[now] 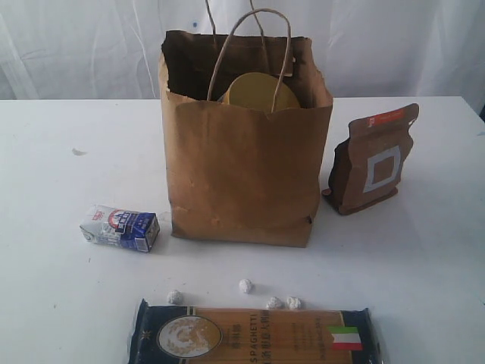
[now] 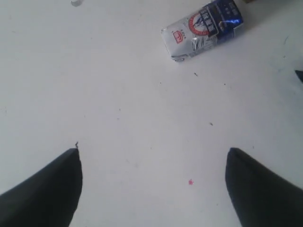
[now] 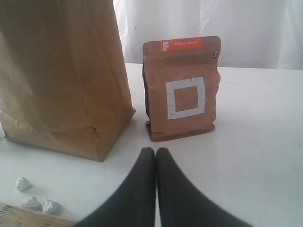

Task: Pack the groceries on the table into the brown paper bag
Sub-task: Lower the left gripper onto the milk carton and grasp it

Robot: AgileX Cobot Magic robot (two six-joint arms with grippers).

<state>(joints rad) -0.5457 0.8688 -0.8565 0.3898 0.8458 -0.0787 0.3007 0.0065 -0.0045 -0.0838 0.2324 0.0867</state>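
The brown paper bag stands upright mid-table with a tan lid showing inside its rim. A small blue-white carton lies to its left, also seen as the carton well ahead of my left gripper, which is open over bare table. The brown pouch stands right of the bag. My right gripper is shut and empty, a short way in front of the pouch and beside the bag. The blue spaghetti packet lies at the front. Several foil balls sit between it and the bag.
The white table stretches wide on both sides, with a small mark at the left. A white curtain hangs behind. Neither arm shows in the exterior view.
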